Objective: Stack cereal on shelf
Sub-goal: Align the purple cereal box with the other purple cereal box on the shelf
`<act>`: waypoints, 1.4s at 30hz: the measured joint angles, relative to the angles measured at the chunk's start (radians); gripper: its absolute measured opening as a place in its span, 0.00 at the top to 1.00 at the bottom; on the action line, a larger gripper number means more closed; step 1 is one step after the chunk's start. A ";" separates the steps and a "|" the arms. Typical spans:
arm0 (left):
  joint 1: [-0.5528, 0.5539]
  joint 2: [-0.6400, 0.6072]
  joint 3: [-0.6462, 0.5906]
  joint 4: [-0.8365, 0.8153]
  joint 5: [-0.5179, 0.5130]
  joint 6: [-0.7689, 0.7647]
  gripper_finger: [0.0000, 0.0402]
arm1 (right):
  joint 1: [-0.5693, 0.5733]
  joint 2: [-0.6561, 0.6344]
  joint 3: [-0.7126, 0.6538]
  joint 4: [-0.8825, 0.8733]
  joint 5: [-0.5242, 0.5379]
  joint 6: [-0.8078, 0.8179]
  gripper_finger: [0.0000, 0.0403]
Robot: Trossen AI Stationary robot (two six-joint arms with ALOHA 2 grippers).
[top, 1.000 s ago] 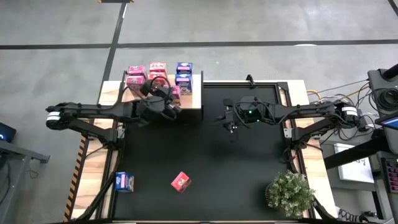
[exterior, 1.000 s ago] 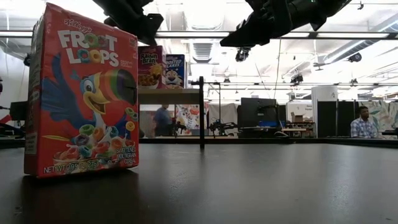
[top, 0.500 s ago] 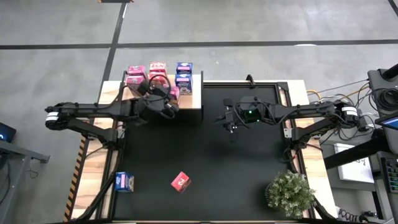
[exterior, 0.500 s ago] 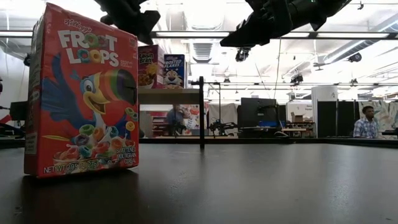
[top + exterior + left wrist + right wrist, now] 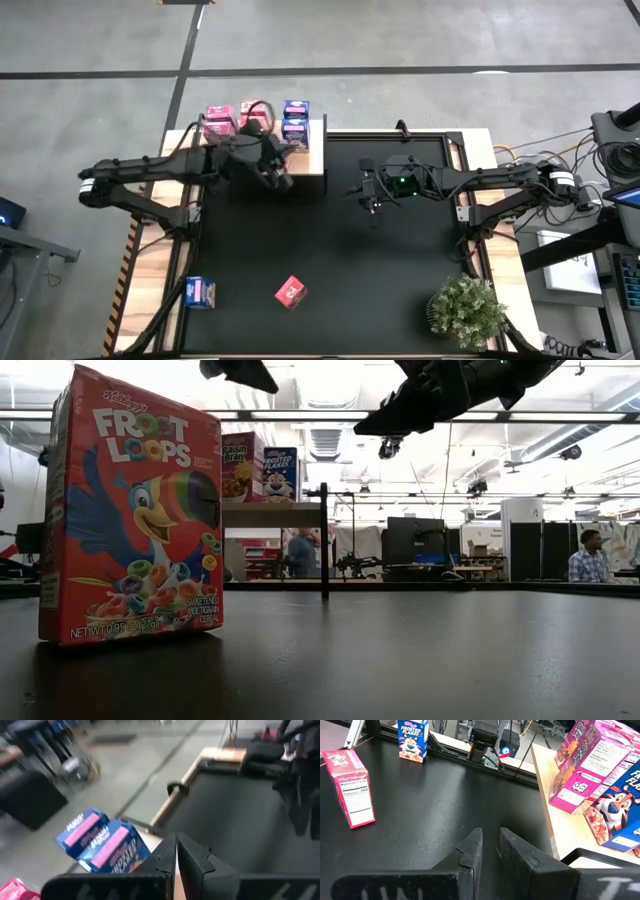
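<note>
Left arm: reaches across the pale wooden shelf (image 5: pixel 310 150) at the surface's far left; left gripper (image 5: pixel 277 178) sits at the shelf's front edge, fingers pressed together, holding nothing.
Right arm: extended over the black surface (image 5: pixel 400 260) near its far centre; right gripper (image 5: pixel 372 205) hovers above the mat, fingers nearly together with a narrow gap, nothing between them.
Shelf stock: pink boxes (image 5: pixel 218 118) and blue boxes (image 5: pixel 296 118) stand along the shelf.
Loose stock: one blue box (image 5: pixel 200 292) at the surface's near left edge; one red-pink box (image 5: pixel 290 291) just right of it, apart.
Low view only: the red-pink box's front (image 5: pixel 135 510) reads Froot Loops, upright; people stand in the room behind.
Right wrist view only: side panel of the red-pink box (image 5: pixel 352 787), nutrition print facing the camera.
Left wrist view only: blue boxes' pink-lettered tops (image 5: pixel 100 840), blurred.
</note>
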 joint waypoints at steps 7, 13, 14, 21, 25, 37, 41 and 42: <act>0.013 0.205 0.342 -0.494 0.030 -0.046 1.00 | 0.000 0.000 0.000 -0.001 0.000 0.002 0.85; 0.044 0.362 0.592 -0.804 0.052 0.057 1.00 | 0.000 0.000 0.000 -0.015 0.000 0.001 0.85; 0.049 0.377 0.616 -0.822 0.052 0.089 1.00 | 0.000 0.000 0.000 -0.018 0.000 0.001 0.85; 0.092 0.424 0.694 -0.838 0.053 0.174 1.00 | 0.000 0.000 0.000 -0.021 0.000 0.002 0.85; 0.112 0.418 0.667 -0.806 0.056 0.171 1.00 | 0.000 0.000 0.000 -0.022 0.000 0.002 0.85; 0.156 0.420 0.523 -0.687 0.120 0.162 1.00 | 0.000 0.000 0.000 -0.024 0.000 0.002 0.85; 0.166 0.426 0.519 -0.682 0.069 0.127 1.00 | 0.000 0.000 -0.001 -0.024 0.000 0.002 0.85; 0.169 0.426 0.519 -0.684 0.066 0.117 1.00 | 0.000 0.000 -0.001 -0.025 0.000 0.002 0.85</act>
